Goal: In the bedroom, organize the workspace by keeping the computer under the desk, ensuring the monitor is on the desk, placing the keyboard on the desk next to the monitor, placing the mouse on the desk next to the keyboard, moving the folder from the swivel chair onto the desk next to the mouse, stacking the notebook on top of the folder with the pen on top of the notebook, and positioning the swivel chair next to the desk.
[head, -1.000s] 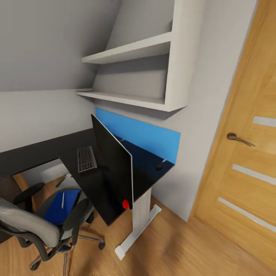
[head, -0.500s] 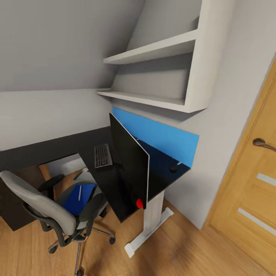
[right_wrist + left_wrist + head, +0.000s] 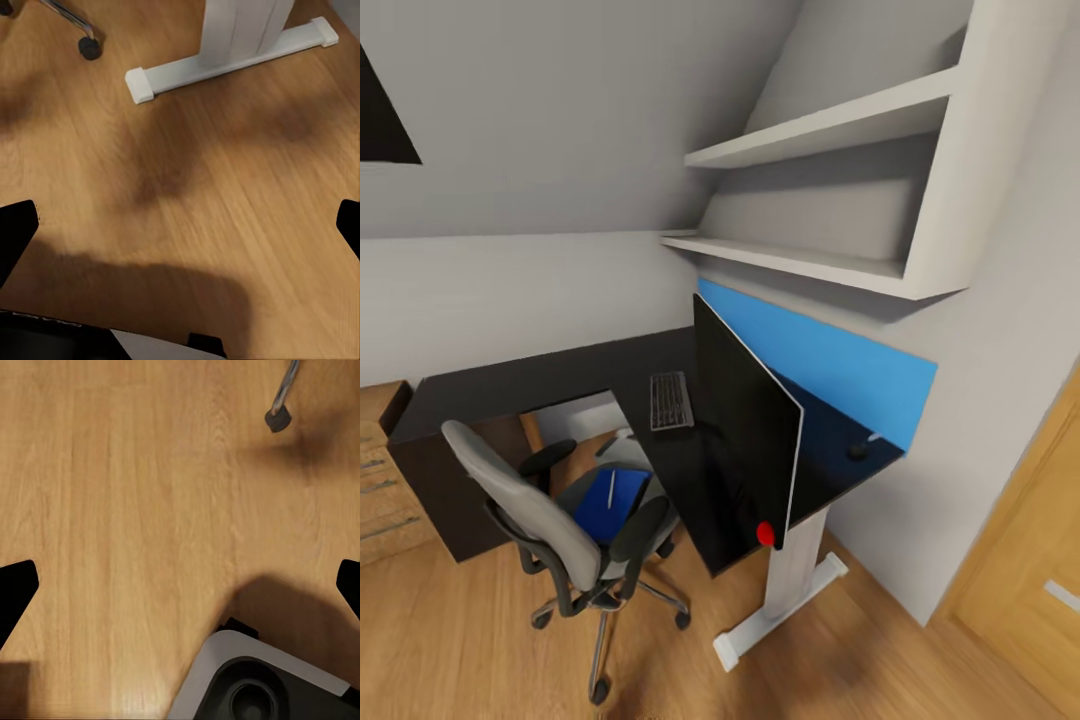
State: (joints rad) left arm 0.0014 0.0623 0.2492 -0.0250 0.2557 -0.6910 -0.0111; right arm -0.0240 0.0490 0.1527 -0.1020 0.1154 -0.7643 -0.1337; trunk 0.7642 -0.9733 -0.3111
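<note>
The black L-shaped desk (image 3: 540, 378) fills the corner. On it the monitor (image 3: 745, 425) stands edge-on to me, with the keyboard (image 3: 670, 400) just left of it and a small dark mouse (image 3: 857, 451) behind it. The swivel chair (image 3: 525, 505) stands at the desk, with the blue folder (image 3: 600, 508) on its seat and a thin white pen (image 3: 611, 490) lying on top. I cannot make out the computer or the notebook. My left gripper (image 3: 180, 585) and right gripper (image 3: 180, 229) both hang open over the wooden floor, holding nothing.
White wall shelves (image 3: 830, 190) overhang the desk, above a blue back panel (image 3: 830, 365). A wooden door (image 3: 1030, 570) is at the right and a light wooden cabinet (image 3: 380, 480) at the left. The desk's white foot (image 3: 225, 64) and a chair caster (image 3: 90, 49) lie close ahead.
The whole head view has slid to the right, so the camera has turned left. More of the desk's left wing and the chair shows, and the door has mostly left the picture.
</note>
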